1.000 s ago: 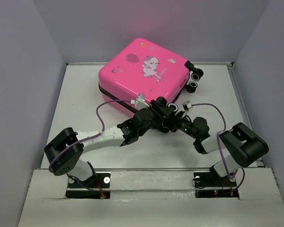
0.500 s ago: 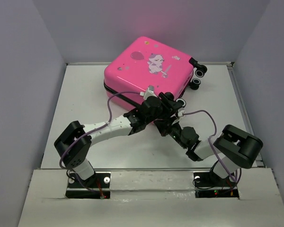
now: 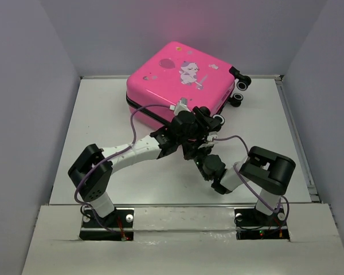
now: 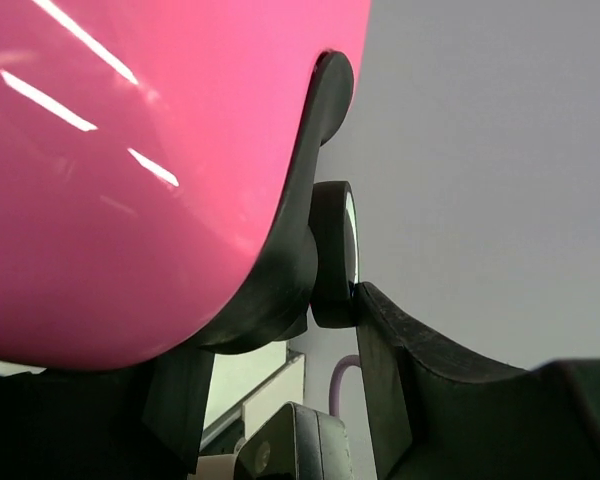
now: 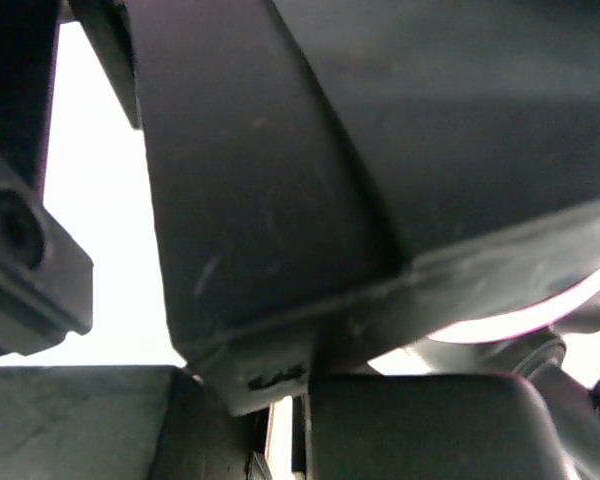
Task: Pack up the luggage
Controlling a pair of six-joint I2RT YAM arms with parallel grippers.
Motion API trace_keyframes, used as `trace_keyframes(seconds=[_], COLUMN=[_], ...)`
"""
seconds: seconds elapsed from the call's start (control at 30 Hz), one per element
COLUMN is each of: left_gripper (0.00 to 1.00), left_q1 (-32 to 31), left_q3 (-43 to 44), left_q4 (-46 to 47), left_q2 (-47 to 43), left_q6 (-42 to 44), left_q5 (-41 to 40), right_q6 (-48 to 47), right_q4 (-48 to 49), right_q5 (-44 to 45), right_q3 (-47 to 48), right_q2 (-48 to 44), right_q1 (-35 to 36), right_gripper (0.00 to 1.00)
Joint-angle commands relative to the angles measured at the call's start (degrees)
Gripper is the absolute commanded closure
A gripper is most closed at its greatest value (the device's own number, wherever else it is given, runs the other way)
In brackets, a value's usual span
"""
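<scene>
The hot-pink luggage lies closed at the back middle of the table, cat print up, its near edge raised. My left gripper is at its near right corner. In the left wrist view the pink shell fills the left side, and my left gripper is closed round the black wheel mount, with one finger against the wheel. My right gripper sits low under the left wrist. Its view is blocked by dark parts pressed close, and its gripper shows only a thin slit between the fingers.
Two more black wheels stick out at the luggage's far right corner. Grey walls enclose the white table on three sides. The left arm's purple cable loops over the luggage's near edge. The two arms cross closely near the table's middle.
The luggage has moved right and back, its near side rising. My left arm reached forward with it. My right arm folded in and moved under the left wrist.
</scene>
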Motion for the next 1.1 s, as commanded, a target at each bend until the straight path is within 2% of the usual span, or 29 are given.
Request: trace_keyframes(seconds=[0.0, 0.03, 0.07, 0.13, 0.17, 0.2, 0.23, 0.27, 0.33, 0.37, 0.43, 0.5, 0.53, 0.57, 0.6, 0.67, 0.7, 0.77, 0.8, 0.87, 0.97, 1.0, 1.07], left_gripper=[0.59, 0.32, 0.23, 0.10, 0.03, 0.01, 0.01, 0.01, 0.01, 0.01, 0.04, 0.07, 0.11, 0.18, 0.21, 0.32, 0.35, 0.47, 0.51, 0.54, 0.54, 0.53, 0.48], left_q1=[-6.6, -6.1, -5.6, -3.9, -3.1, -2.3, -0.5, 0.4, 2.3, 4.3, 5.9, 7.2, 8.1, 8.3, 8.3, 8.4, 8.4, 8.4, 8.4, 8.4, 8.3, 8.3, 8.3], left_q3=[4.4, 2.8, 2.2, 0.2, -0.3, -0.6, -1.0, -1.0, -1.8, -2.4, -6.4, -10.1, -12.0, -16.8, -19.3, -25.8, -28.0, -33.5, -35.0, -37.9, -37.6, -37.1, -35.3], left_q4=[24.0, 23.0, 19.7, 16.4, 14.7, 11.0, 6.3, 6.3, -1.0, -5.4, -8.1, -11.5, -11.9, -11.8, -11.4, -10.9, -10.4, -7.2, -5.2, -1.1, 2.5, 3.2, 3.8], left_q2=[-5.0, -6.7, -8.3, -13.5, -15.1, -18.4, -20.1, -21.5, -26.4, -29.8, -33.8, -37.9, -41.6, -43.2, -45.8, -47.1, -47.6, -47.4, -47.3, -46.3, -43.0, -42.0, -38.7], left_q6=[4.6, 6.6, 10.4, 14.8, 16.9, 20.9, 23.0, 25.1, 31.1, 34.0, 36.5, 37.7, 38.0, 38.5, 38.8, 39.1, 39.2, 39.1, 39.4, 40.1, 42.4, 43.9, 45.2], left_q5=[10.8, 8.9, 7.7, 5.2, 5.2, 3.4, 2.6, 2.0, -0.7, -1.7, -4.7, -7.5, -9.4, -9.5, -9.4, -8.2, -6.8, -4.8, -3.5, 0.9, 2.8, 3.2, 4.3], right_q6=[-3.8, -3.1, -3.1, -1.9, -1.2, -0.5, 0.6, 1.3, 3.4, 4.1, 5.8, 7.1, 7.1, 7.2, 7.2, 6.8, 6.6, 5.3, 4.9, 2.7, -1.9, -2.7, -5.8], right_q4=[16.4, 16.5, 16.4, 16.4, 16.4, 16.2, 15.9, 15.0, 8.9, 1.7, -10.6, -27.7, -42.3, -49.4, -60.9, -70.6, -79.0, -86.7, -93.1, -98.4, -105.8, -109.8, -111.9], right_q5=[-12.2, -10.3, -8.8, -5.3, -4.6, -3.8, -4.0, -4.5, -6.1, -7.4, -9.2, -10.7, -13.3, -14.2, -15.7, -16.8, -17.4, -17.0, -15.7, -12.7, -2.4, 0.7, 1.0], right_q3=[7.3, 5.8, 4.3, -0.1, -1.5, -3.8, -4.8, -5.6, -7.4, -7.9, -6.4, -3.1, -1.4, 0.3, 3.7, 8.4, 10.0, 13.5, 17.4, 21.3, 28.1, 30.1, 34.8], right_q2=[0.0, -1.1, -1.6, -3.0, -3.2, -3.4, -3.8, -4.4, -6.5, -10.3, -15.9, -22.4, -28.0, -30.6, -35.7, -40.4, -44.4, -47.4, -48.5, -50.5, -50.0, -48.0, -45.4], right_q1=[5.6, 5.6, 5.6, 5.6, 5.6, 5.6, 5.6, 5.6, 5.6, 5.6, 5.6, 5.6, 5.6, 5.6, 5.6, 5.6, 5.6, 5.6, 5.6, 5.6, 5.6, 3.4, 1.0], right_gripper=[0.93, 0.93, 0.92, 0.80, 0.57, 0.44, 0.27, 0.22, 0.16, 0.15, 0.12, 0.12, 0.12, 0.12, 0.12, 0.13, 0.13, 0.14, 0.15, 0.13, 0.01, 0.01, 0.00])
